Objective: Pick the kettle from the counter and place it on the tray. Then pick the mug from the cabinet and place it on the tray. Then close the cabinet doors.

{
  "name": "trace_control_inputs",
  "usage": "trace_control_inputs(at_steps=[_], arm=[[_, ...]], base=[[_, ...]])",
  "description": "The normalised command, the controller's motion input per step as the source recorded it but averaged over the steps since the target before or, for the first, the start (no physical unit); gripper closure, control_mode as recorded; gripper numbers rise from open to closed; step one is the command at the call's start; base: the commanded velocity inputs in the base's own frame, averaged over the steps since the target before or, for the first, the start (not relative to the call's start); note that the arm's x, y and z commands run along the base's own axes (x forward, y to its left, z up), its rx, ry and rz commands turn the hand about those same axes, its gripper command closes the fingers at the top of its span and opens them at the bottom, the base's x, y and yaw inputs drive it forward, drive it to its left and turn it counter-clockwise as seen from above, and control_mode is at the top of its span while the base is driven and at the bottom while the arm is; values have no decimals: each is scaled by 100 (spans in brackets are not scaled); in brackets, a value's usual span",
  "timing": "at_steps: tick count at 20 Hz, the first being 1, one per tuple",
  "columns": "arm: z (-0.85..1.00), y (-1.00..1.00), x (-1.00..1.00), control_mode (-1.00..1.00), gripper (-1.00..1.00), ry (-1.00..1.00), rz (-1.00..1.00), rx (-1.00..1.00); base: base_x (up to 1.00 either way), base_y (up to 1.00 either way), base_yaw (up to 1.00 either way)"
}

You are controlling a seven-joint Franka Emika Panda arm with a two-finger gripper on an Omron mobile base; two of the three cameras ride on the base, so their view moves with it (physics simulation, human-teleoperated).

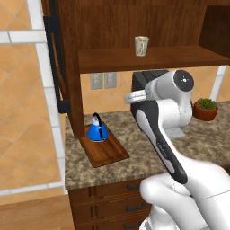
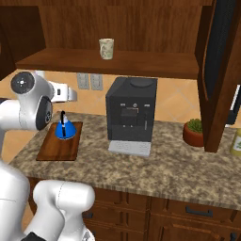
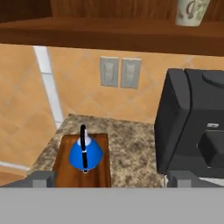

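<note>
Blue kettle (image 3: 85, 154) sits on tray (image 3: 99, 173); end effector (image 3: 109, 178) wide open, empty, apart from kettle.

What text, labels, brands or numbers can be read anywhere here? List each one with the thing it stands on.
None can be read.
Mug: a faint greenish pattern, no letters to make out.
Coffee machine: front panel and small light spot, too blurred to show any brand.
Wall outlets: blank plates.
Kettle and tray: plain, unmarked.

Views: my two base cameras look down from behind-left and behind-right; my hand camera faces forward, nearer. Shared: kettle (image 1: 97, 131) (image 2: 64, 129) (image 3: 85, 154) on tray (image 1: 105, 152) (image 2: 54, 147) (image 3: 65, 168).
</note>
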Motion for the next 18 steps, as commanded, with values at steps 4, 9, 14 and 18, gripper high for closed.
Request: trace_control_inputs(at_steps=[4,9,14,18], arm=[[67,-60,-16,-100,-100,3,-21,3],[46,-57,-5,-100,-100,0,-18,7],[18,-25,0,-100,-100,-9,-9,7],[42,-16,0,-100,-100,0,-7,6]], base=[[0,0,0],[0,0,0],[0,0,0],[0,0,0]])
